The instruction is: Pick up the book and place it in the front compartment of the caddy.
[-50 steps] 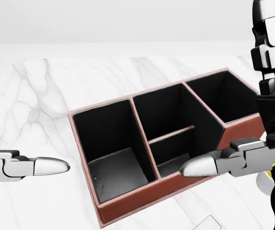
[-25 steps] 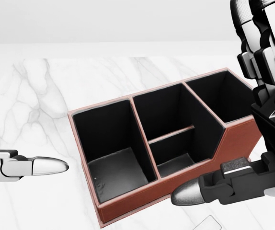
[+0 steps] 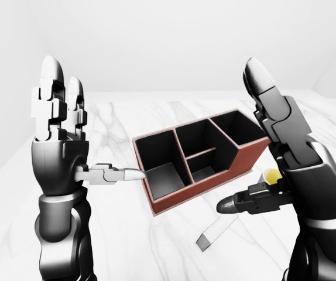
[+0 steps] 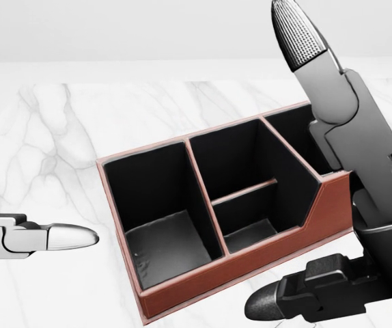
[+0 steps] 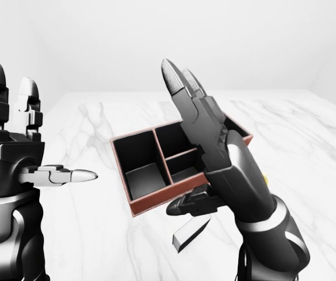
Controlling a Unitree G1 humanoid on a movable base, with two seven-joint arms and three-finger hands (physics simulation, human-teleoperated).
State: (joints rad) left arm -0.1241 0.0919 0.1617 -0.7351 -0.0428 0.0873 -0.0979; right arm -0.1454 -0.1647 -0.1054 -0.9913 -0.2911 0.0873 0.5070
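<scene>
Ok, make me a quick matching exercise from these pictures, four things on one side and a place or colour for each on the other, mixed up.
Things:
1. caddy
2. book
3. left hand
4. yellow object

Descriptions:
A. raised open at the left of the left-eye view
B. standing upright on the table below the caddy
C. reddish-brown outside, black inside
D. partly hidden behind the right hand

Pairs: 1-C, 2-B, 3-A, 4-D

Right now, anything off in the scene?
Nothing spilled or damaged. The caddy sits skewed on the marble table, all compartments empty. The book stands upright near its lower edge, untouched. A yellow object is mostly hidden behind the right hand.
</scene>
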